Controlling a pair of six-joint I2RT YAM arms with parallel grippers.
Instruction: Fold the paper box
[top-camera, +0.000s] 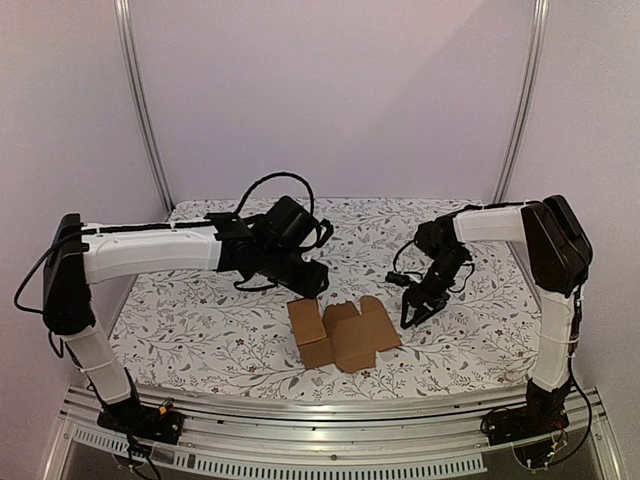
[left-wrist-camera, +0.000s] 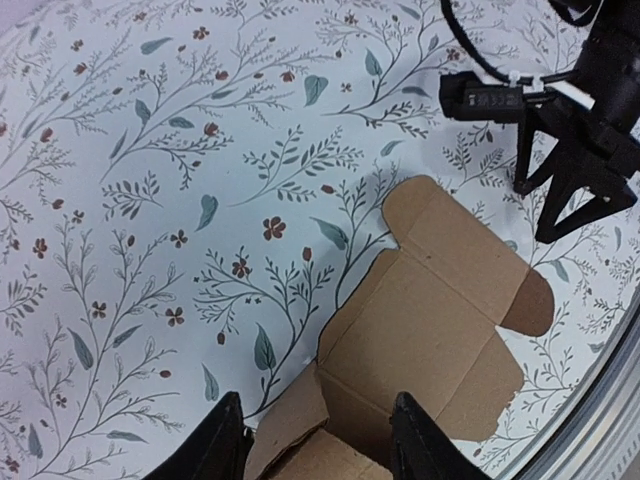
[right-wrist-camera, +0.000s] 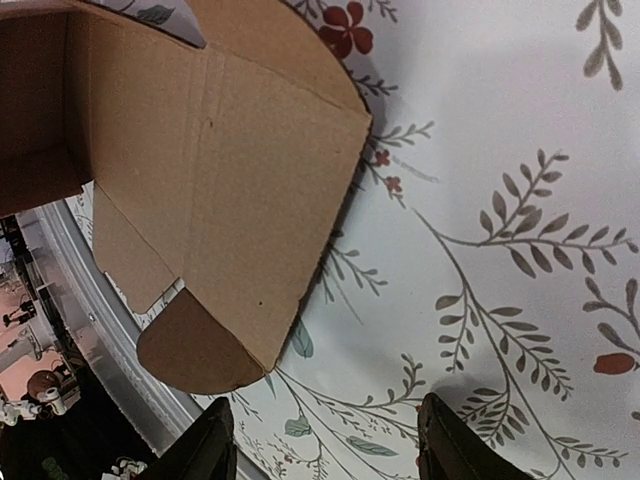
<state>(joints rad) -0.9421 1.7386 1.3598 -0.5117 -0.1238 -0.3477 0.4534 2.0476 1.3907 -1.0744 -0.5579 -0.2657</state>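
Note:
The paper box (top-camera: 342, 335) lies on the flowered cloth as a plain brown, partly folded sheet, with one side raised at its left and flaps spread to the right. My left gripper (top-camera: 311, 284) hovers at the box's far left corner. In the left wrist view the left gripper (left-wrist-camera: 322, 432) is open, and a raised flap of the box (left-wrist-camera: 430, 300) sits below and between the fingers, unclamped. My right gripper (top-camera: 412, 314) stands just right of the box, pointing down. It is open (right-wrist-camera: 325, 448) over bare cloth, with the box's rounded flap (right-wrist-camera: 230, 200) off to one side.
A flowered tablecloth (top-camera: 200, 320) covers the table. A metal rail (top-camera: 330, 415) runs along the near edge, close to the box. Two upright frame poles (top-camera: 145, 110) stand at the back corners. The right arm's cables and fingers (left-wrist-camera: 575, 190) show beyond the box in the left wrist view.

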